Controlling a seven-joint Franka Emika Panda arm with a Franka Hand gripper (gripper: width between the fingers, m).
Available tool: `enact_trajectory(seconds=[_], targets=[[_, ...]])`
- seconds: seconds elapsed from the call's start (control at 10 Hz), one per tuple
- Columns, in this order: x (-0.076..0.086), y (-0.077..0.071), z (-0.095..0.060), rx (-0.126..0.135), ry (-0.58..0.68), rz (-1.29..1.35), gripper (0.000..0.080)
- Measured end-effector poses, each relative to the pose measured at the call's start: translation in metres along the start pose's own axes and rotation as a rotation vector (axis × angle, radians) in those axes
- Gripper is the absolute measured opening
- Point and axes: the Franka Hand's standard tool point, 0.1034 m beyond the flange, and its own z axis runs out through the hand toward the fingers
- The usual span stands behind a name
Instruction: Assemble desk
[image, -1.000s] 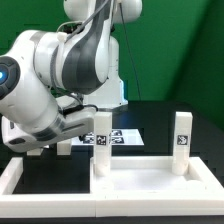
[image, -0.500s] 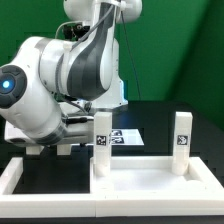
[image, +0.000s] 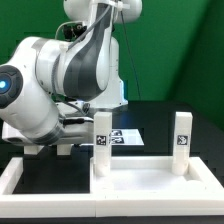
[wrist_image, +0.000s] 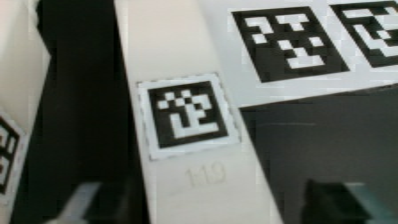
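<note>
A white desk leg (wrist_image: 192, 110) with a black-and-white tag lies flat on the dark table. My gripper (wrist_image: 201, 203) straddles it: one dark finger (wrist_image: 84, 203) stands on each side, with a gap between each finger and the leg, so the gripper is open. In the exterior view the gripper (image: 60, 146) is low at the table behind the bulky arm, and the lying leg is mostly hidden. The white tabletop (image: 140, 182) lies at the front with two legs upright on it, one near the middle (image: 101, 145) and one at the exterior view's right (image: 181, 143).
The marker board (image: 126, 137) (wrist_image: 302, 45) lies flat just beyond the gripped-over leg. A second white part with a tag at its edge (wrist_image: 22, 90) lies beside that leg. A low white border rail (image: 18, 176) runs along the front at the exterior view's left.
The arm has tilted slightly with the gripper staying almost in place, then held still. The tabletop and its two upright legs have not moved.
</note>
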Motion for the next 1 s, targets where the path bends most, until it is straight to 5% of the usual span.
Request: enact_trajectory(seconds=[0.9, 1.0], targets=[[-0.001, 0.001, -0.001, 0.002, -0.001, -0.007, 0.0288], [-0.007, 0.005, -0.018, 0.016, 0.003, -0.047, 0.0289]])
